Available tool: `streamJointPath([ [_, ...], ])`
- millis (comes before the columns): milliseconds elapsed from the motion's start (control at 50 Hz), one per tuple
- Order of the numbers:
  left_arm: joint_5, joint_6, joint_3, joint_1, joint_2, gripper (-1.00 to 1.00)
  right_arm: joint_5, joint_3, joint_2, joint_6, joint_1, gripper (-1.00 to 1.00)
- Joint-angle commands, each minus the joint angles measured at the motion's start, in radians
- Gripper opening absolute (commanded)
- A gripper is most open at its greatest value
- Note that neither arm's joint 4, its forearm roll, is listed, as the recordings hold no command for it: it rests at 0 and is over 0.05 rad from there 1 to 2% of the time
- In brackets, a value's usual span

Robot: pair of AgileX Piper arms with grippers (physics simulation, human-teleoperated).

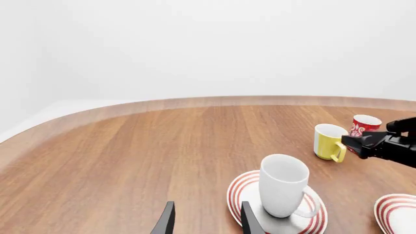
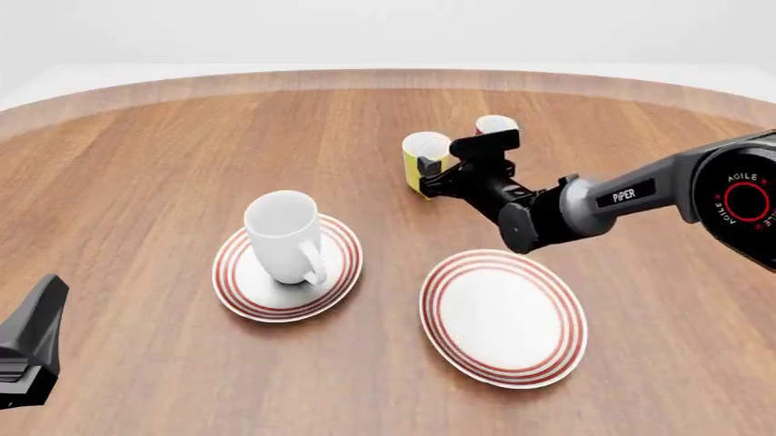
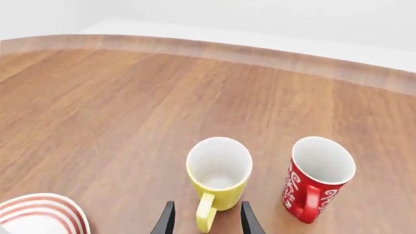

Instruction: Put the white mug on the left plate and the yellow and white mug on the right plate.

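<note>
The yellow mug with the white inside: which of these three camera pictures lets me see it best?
The right wrist view: the yellow and white mug fills the middle, showing its white inside and its handle between the right gripper's open fingers. The front view has it small, partly hidden behind that gripper. The left wrist view shows it whole but small and far off.

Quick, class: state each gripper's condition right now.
Left gripper: open, holding nothing.
Right gripper: open, fingers either side of the yellow and white mug's handle.
</note>
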Motion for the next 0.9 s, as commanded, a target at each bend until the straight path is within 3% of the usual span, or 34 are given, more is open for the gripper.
streamJointPath([
  [20, 0.000, 0.000, 0.000, 0.000, 0.000, 1.00, 0.017, -0.029, 0.031, -0.001, 0.002, 1.00],
  [900, 0.000, 0.000, 0.000, 0.000, 0.000, 1.00, 0.087, -0.138, 0.154, 0.023, 0.012, 1.00],
])
